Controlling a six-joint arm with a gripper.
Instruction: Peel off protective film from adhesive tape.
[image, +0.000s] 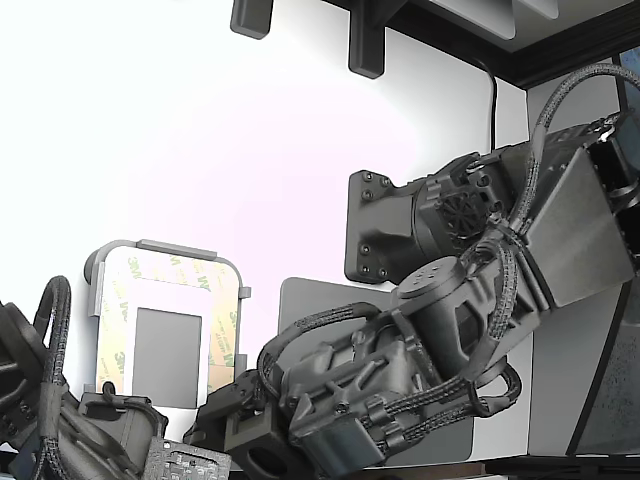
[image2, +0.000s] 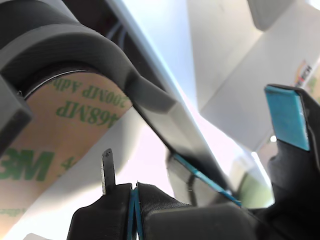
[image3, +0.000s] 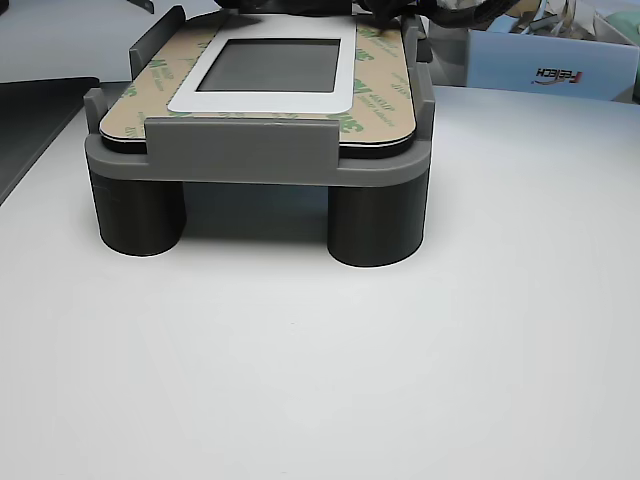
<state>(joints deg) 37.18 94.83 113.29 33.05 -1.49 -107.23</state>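
Adhesive tape frames panel; claw beside it.

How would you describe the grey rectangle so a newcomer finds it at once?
Find the grey holder standing on two dark round legs. On top lies a white panel framed by cream 3M-printed tape. The grey rectangle sits in the panel's middle, the only dark, unprinted patch there.
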